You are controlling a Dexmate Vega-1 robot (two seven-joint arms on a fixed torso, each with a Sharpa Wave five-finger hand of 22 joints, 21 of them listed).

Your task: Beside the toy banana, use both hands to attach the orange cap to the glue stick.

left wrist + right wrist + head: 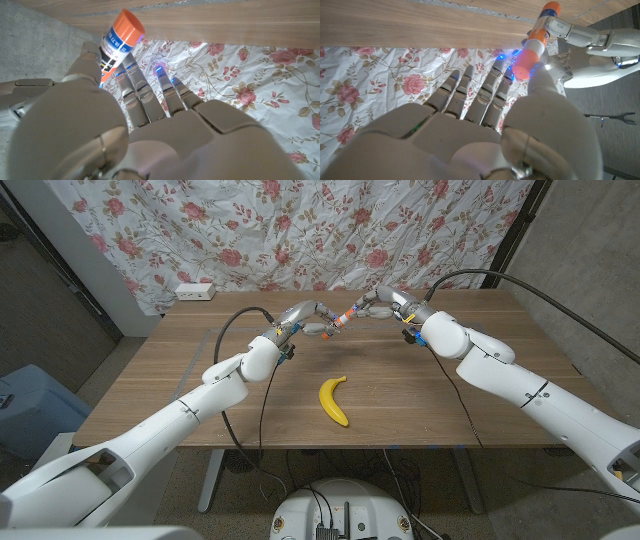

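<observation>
Above the back middle of the wooden table (180, 395), both hands meet in the air. My left hand (306, 321) (125, 125) pinches the glue stick (341, 318) (111, 47) by its white labelled body, its orange end (126, 27) pointing away from the palm. My right hand (379, 303) (485, 130) holds the orange cap (528, 52) between thumb and fingers, in line with the stick (546, 24) and against its end. The left hand (592, 40) also appears beyond it in the right wrist view. The yellow toy banana (334, 400) lies on the table in front of the hands.
A white power strip (194, 291) sits at the table's back left corner. A floral cloth (350, 225) hangs behind the table. Black cables (232, 330) loop from both arms over the tabletop. A blue bin (20, 415) stands on the floor at the left.
</observation>
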